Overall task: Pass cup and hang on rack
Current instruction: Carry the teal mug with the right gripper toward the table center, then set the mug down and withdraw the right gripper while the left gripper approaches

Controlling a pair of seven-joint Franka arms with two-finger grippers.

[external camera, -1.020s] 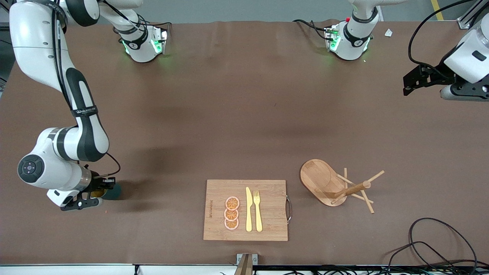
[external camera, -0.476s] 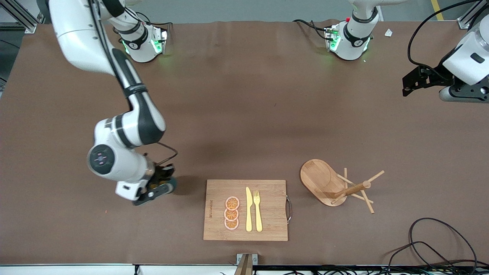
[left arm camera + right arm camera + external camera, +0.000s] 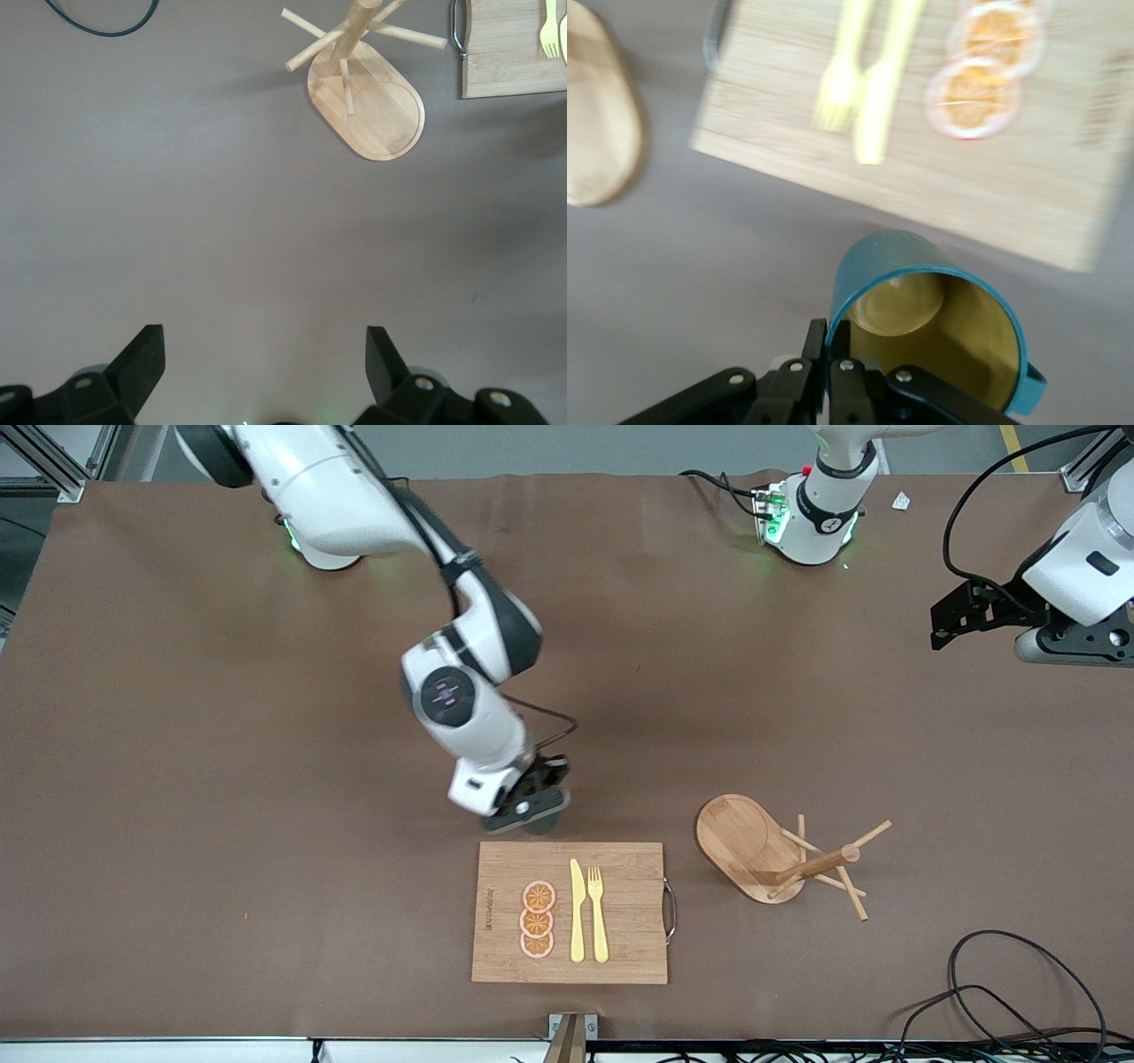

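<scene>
My right gripper [image 3: 532, 808] is shut on the rim of the teal cup [image 3: 926, 319], one finger inside its tan-yellow interior and one outside. It holds the cup over the table beside the edge of the cutting board that lies farther from the front camera. In the front view only a sliver of the cup [image 3: 545, 826] shows under the hand. The wooden rack [image 3: 780, 855] stands toward the left arm's end of the table, with an oval base and thin pegs. It also shows in the left wrist view [image 3: 363, 84]. My left gripper [image 3: 264, 359] is open and empty, waiting high at the left arm's end [image 3: 952, 615].
A bamboo cutting board [image 3: 571, 912] carries three orange slices [image 3: 537, 919], a yellow knife [image 3: 577, 911] and a fork [image 3: 597, 912]. A black cable [image 3: 1001, 992] loops at the near corner by the left arm's end.
My right arm has swung the cup from the right arm's end of the table to the middle, beside the cutting board. The left arm has barely moved.
</scene>
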